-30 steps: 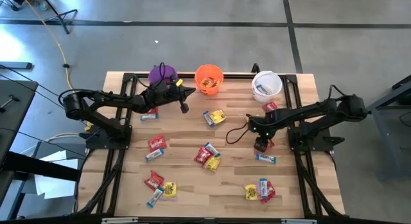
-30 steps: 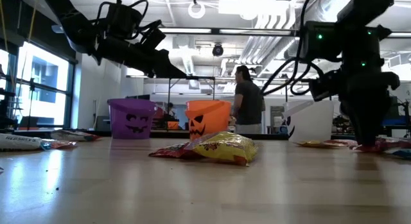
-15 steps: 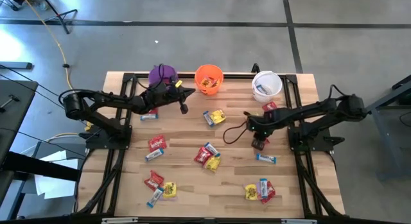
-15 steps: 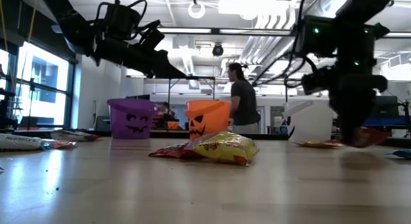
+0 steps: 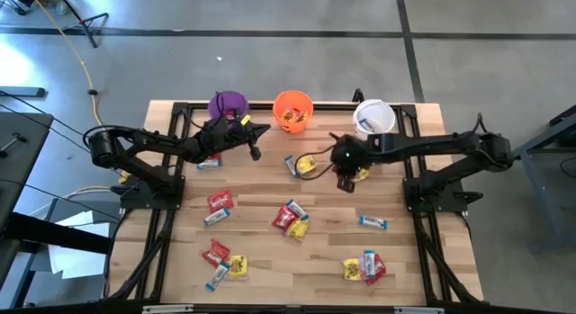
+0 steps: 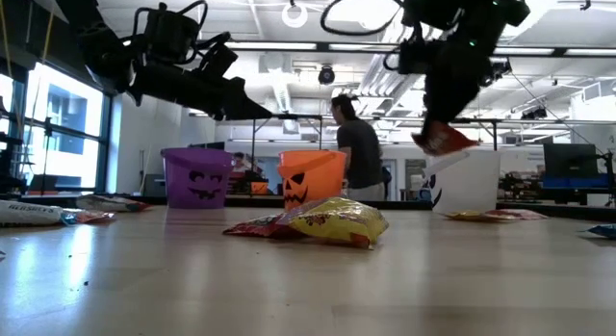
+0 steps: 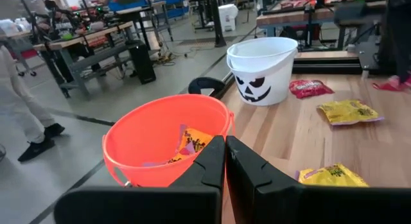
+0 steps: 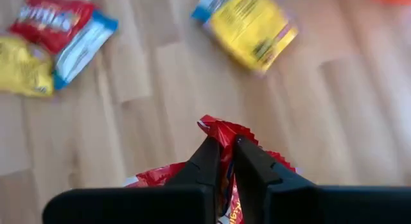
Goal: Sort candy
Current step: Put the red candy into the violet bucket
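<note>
My right gripper [image 5: 346, 182] hangs above the table's middle right, shut on a red candy packet [image 6: 445, 141], near the white bucket [image 5: 373, 118]. My left gripper [image 5: 256, 153] hovers shut and holds nothing, pointing at the orange bucket [image 7: 168, 144], which has wrappers inside. The purple bucket [image 5: 228, 105] stands at the far left. More candy lies flat on the wood: a yellow and blue pair [image 5: 301, 164], a mixed cluster [image 5: 291, 219] and a blue-and-white bar [image 5: 373, 222]. My right gripper pinches the red packet between its two fingers. A crimped end [image 8: 220, 128] sticks out past the fingertips, and the wrapper bulges out on both sides of them. The fingers slant down from above. The packet is lifted clear of the table and hangs tilted below the fingers.
Further packets lie near the front edge [image 5: 364, 267], at the front left [image 5: 224, 262] and at the left [image 5: 219, 204]. A red packet [image 7: 310, 88] and a yellow one [image 7: 347, 111] lie by the white bucket. A person [image 6: 358, 161] stands in the room beyond the table.
My right gripper has taken a red packet off the table at the right, risen with it and swung toward the table's left and far edge, closer to the buckets. The packet now hangs clear of the wood. The person behind has walked left.
</note>
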Available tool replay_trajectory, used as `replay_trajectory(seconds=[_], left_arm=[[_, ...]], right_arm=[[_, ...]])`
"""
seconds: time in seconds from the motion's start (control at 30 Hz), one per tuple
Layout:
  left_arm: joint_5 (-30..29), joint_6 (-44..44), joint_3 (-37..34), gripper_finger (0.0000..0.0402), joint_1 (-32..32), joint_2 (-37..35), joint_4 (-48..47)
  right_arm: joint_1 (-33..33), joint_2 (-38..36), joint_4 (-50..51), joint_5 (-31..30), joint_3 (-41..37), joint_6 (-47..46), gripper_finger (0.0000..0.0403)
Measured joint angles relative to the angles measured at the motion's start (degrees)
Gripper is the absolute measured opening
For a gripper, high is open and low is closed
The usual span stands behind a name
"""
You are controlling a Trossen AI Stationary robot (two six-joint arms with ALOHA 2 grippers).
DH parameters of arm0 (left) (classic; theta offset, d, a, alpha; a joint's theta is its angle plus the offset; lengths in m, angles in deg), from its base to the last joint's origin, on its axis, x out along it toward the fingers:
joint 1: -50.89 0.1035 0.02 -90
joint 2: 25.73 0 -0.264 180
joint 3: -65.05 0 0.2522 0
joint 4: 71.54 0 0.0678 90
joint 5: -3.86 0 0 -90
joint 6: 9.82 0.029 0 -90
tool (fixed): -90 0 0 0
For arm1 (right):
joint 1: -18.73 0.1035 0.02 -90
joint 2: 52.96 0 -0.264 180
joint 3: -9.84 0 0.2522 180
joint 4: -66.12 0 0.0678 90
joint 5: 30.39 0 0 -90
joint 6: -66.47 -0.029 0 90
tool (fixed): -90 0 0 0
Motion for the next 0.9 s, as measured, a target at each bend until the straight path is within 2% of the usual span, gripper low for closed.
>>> replay_trajectory(seconds=[0.23,0.57,0.9], left_arm=[[0.02,0.02,0.02,0.0,-0.96,0.0,0.8],[0.02,0.07,0.07,0.0,-1.22,0.0,1.82],[0.04,0.09,0.07,0.0,-1.22,0.0,1.82]], right_arm=[[-5.65,-0.02,5.71,-6.71,5.64,3.57,0.0018],[-13.98,-0.05,10.36,-6.9,10.86,4.4,0.0018],[-22.4,-0.15,15.63,-6.85,11.91,4.8,0.0018]])
